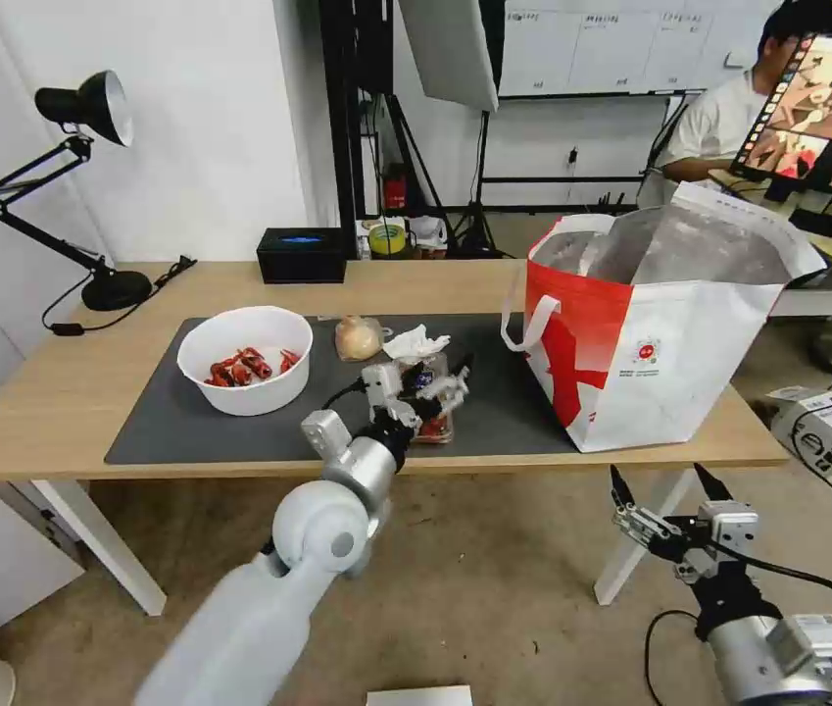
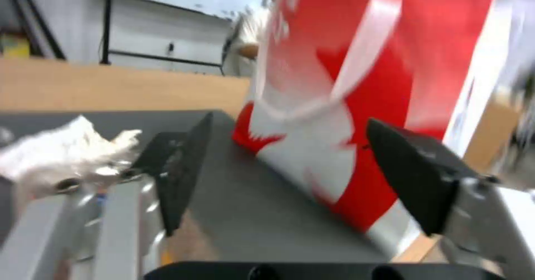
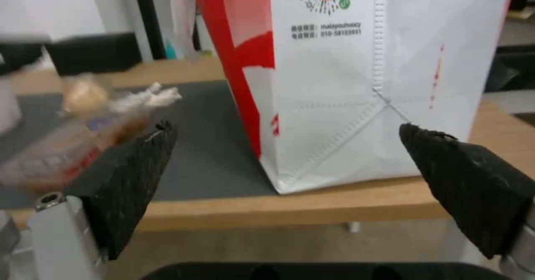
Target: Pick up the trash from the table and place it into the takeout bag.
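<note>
Light wood makes up the long worktop (image 1: 73, 392), which stands on white legs over a beige floor and carries one large dark grey mat (image 1: 171, 422). Behind it runs a white wall; one black desk lamp (image 1: 92, 108) sits at the far left corner and one black box (image 1: 301, 255) at the back edge.

Four pieces of trash lie on the mat: one white bowl (image 1: 245, 358) of red crayfish shells toward the left, one small clear bag with a beige lump (image 1: 357, 338) near the mat's back edge, one crumpled white tissue (image 1: 416, 343) just beside that bag, and one clear hinged tray with red scraps (image 1: 435, 427) nearer the front. One takeout bag (image 1: 651, 343) stands upright on the right end of the worktop, mouth open, its base partly on the mat and close to the front edge.

The left gripper (image 1: 435, 387) is over the tray, jaws open but closing, pointing toward the bag; whether it touches the tray I cannot tell. A strip of bare mat lies between the tray and the bag. The right gripper (image 1: 665, 485) is above and in front of the worktop's front edge near the bag, jaws spread wide and holding nothing.
</note>
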